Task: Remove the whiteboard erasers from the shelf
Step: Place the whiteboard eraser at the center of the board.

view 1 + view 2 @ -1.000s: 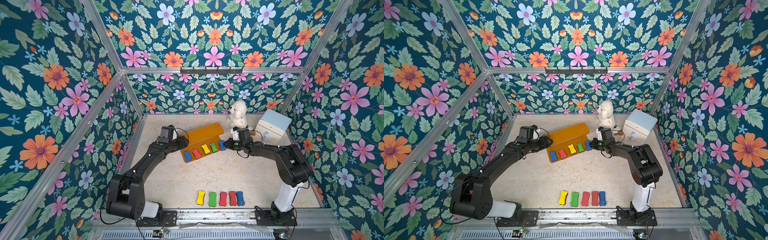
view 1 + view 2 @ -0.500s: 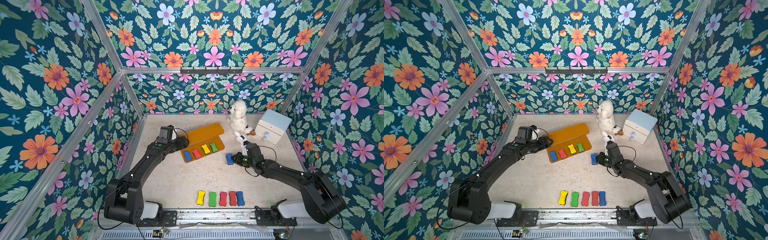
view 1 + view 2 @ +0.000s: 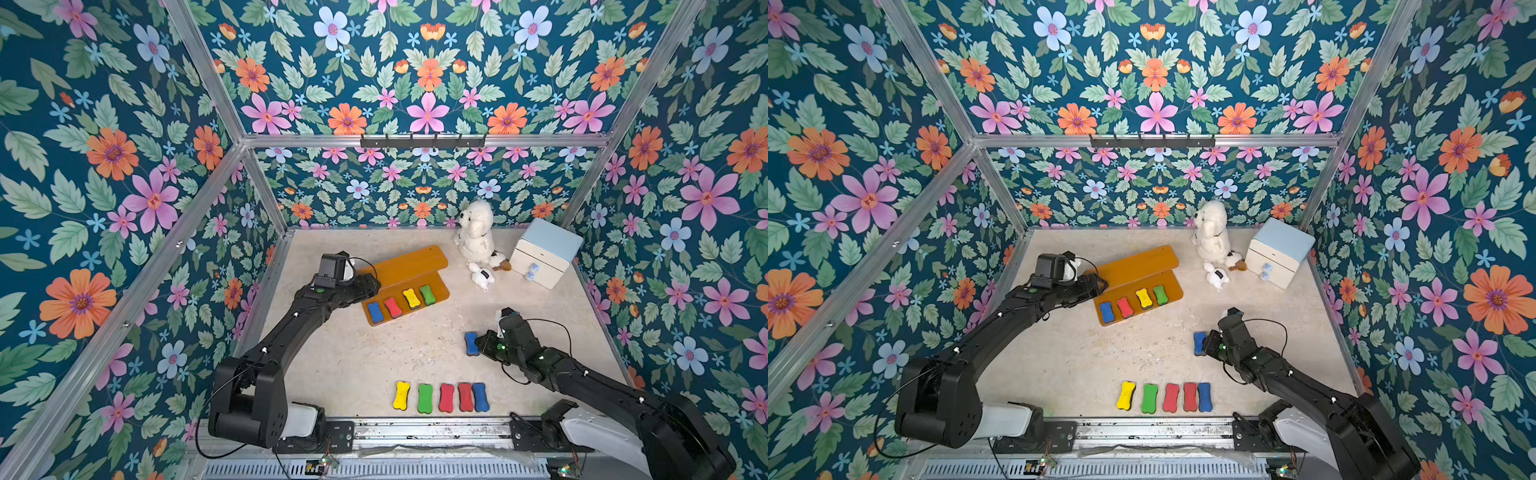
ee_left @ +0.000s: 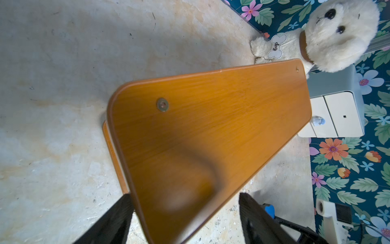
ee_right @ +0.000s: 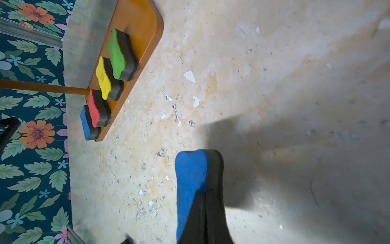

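The left gripper [image 4: 184, 194] stands spread, its jaws either side of the near end of the shelf [image 3: 409, 266], with a gap showing beside one finger, so it pins nothing. The upper tier runs bare ahead of its fingertips. Four whiteboard erasers sit on the lower tier just to its right: blue [image 3: 375, 311] nearest, then red [image 3: 392, 306], yellow [image 3: 410, 298] and green [image 3: 427, 294]. If this arm moves, it should probably lift straight off, so the board is not dragged and those four are not shaken. Further right, well apart from the shelf, the right gripper [image 3: 480, 345] is pinched on a fifth blue eraser [image 3: 471, 343], which juts out ahead of its fingertips over bare table, coloured face up. Whether the felt touches the table cannot be told. The row of five removed erasers [image 3: 446, 397] lies to this gripper's left and nearer the robot's base, its blue end closest. The step in hand looks like setting the held eraser down on the open table short of that row. It would go best kept level and felt side down, brought down short of the blue end without touching it. The pinch should loosen only once the eraser rests flat, and the gripper should then rise straight up so it does not nudge the row.
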Controlling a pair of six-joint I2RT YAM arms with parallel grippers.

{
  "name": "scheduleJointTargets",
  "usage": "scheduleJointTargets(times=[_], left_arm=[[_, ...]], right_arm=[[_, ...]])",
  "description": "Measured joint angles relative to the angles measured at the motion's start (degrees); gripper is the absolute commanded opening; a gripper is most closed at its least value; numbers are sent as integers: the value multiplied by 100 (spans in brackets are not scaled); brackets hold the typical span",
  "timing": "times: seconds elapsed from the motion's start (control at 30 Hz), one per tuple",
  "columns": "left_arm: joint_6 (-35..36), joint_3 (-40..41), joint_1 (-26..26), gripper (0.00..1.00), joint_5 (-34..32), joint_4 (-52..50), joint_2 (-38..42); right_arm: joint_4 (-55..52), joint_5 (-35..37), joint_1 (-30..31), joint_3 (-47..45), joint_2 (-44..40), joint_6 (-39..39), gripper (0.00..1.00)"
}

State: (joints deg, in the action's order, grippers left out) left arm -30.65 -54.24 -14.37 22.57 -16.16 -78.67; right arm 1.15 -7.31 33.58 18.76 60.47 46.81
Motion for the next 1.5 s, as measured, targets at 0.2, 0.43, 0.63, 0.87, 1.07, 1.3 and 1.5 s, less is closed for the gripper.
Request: scheduleJointTargets(times=[0.2, 0.43, 0.63, 0.87, 1.07, 1.3, 1.5], left_arm=[[13, 46, 0, 83, 4, 33, -4], [17, 74, 0, 83, 7, 98, 0], [15, 94, 0, 83, 22, 120, 0], [15, 105, 0, 83, 28, 120, -7], [13, 101, 0, 80, 37, 120, -15], [24, 24, 0, 77, -68, 72, 17], [109, -352, 0, 78, -345, -157, 24]], right_arm=[[-127, 4, 118, -319, -302, 131, 5], [-138, 0, 173, -494, -452, 131, 8], [-146, -17, 177, -555, -483, 98, 14], [-271, 24, 179, -514, -485, -2, 28], [-503, 72, 177, -184, -494, -109, 32], [-232, 42, 177, 566, 188, -374, 35], [540, -302, 81, 1480, 1447, -739, 35]])
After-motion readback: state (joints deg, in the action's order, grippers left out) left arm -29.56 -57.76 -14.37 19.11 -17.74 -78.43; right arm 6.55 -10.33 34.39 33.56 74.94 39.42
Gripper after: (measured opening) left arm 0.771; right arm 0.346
